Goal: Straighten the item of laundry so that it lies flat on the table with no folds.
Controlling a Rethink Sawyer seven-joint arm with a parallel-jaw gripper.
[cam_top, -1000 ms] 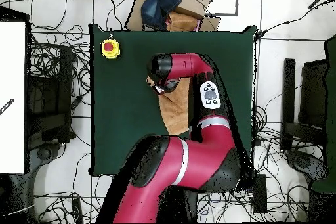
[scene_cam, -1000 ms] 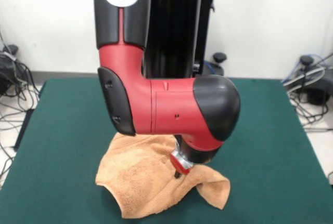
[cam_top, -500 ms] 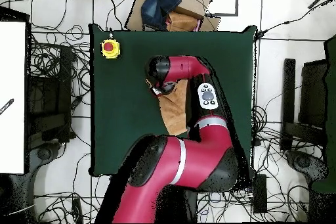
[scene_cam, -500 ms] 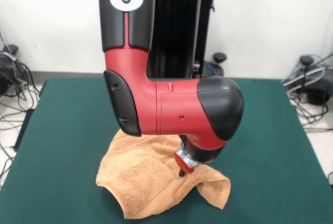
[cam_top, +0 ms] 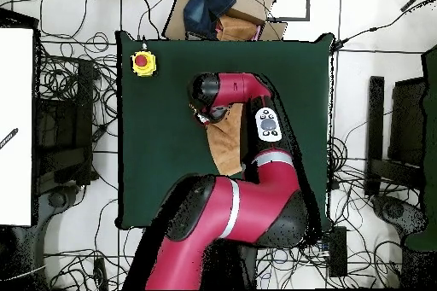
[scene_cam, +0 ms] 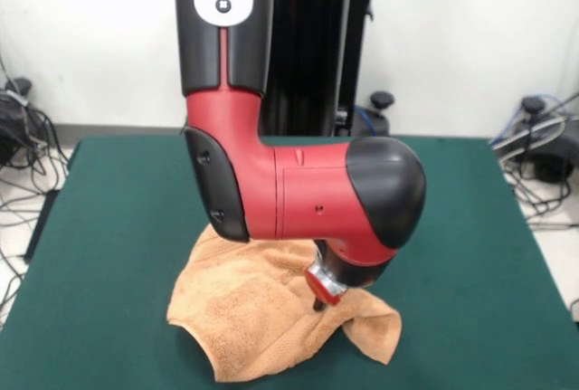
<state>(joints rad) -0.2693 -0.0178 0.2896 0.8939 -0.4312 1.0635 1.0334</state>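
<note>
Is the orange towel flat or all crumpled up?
Crumpled. The towel bunches in folds on the green table, one corner flopped over.

The peach-orange towel (scene_cam: 258, 318) lies crumpled on my green table (scene_cam: 118, 227), rumpled into folds, with one corner bunched up in a raised lump on the front view's right side. From overhead, only a strip of it (cam_top: 228, 138) shows near the table's middle.

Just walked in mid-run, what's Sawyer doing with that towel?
The red arm's pincer is down on the crumpled orange towel, near its right side in the front view. The towel lies bunched and folded on the green table, not flat yet. The pincer is open, not gripping the cloth.
</note>
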